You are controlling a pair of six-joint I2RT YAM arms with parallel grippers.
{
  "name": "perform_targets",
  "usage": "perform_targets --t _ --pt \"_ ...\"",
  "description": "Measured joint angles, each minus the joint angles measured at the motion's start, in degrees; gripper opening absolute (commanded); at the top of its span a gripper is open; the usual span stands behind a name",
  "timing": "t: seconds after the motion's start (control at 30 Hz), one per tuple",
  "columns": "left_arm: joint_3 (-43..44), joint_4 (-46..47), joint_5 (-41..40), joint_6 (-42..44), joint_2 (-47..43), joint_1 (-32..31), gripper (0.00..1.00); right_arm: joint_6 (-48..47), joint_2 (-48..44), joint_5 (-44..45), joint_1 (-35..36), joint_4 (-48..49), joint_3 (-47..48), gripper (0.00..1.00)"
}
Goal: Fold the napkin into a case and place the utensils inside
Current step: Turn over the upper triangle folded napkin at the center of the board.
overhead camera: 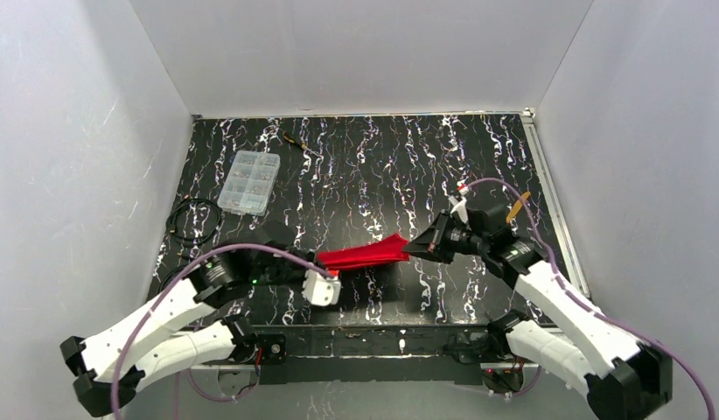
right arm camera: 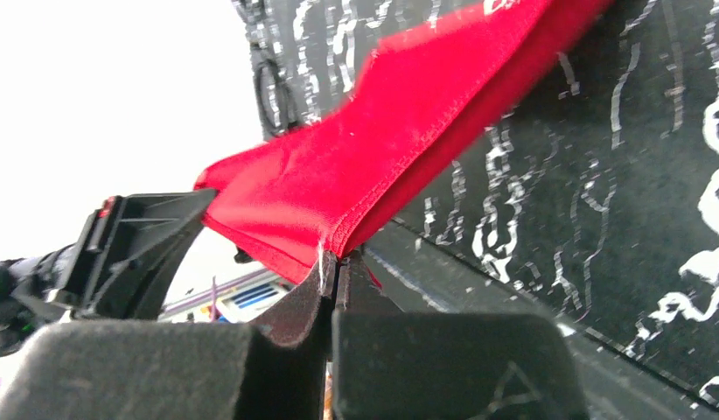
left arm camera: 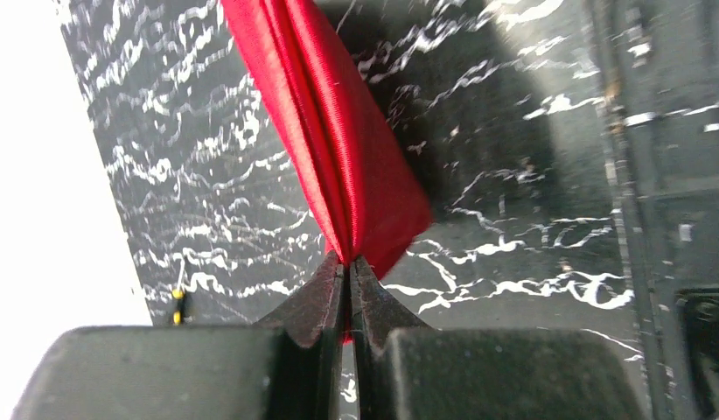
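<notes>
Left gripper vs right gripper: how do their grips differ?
Left gripper pinches the napkin at its left end, near the front edge of the table; right gripper at its right end, farther back. Left points rightward, right leftward. Both are shut on it, cloth stretched between them.

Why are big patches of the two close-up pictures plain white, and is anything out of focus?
Left wrist view: the left side is overexposed to plain white; the napkin is sharp with a sheen, the dark left gripper blurred. Right wrist view: the upper left is washed out, the right gripper soft. Top view: even light, all in focus.
</notes>
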Motion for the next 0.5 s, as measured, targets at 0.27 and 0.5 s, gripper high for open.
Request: perform_targets --t 0.27,0.5 --pt "15.91 -13.35 2.67 -9.46 1.01 -7.76 0.01 2.95 -9.14 -0.76 0.26 -15.85 11.58 0.01" --pt "14.03 -14.56 2.27 -13.44 2.8 -8.17 0.0 2.84 -3.28 -0.96 0.39 -23.32 17.42 0.01"
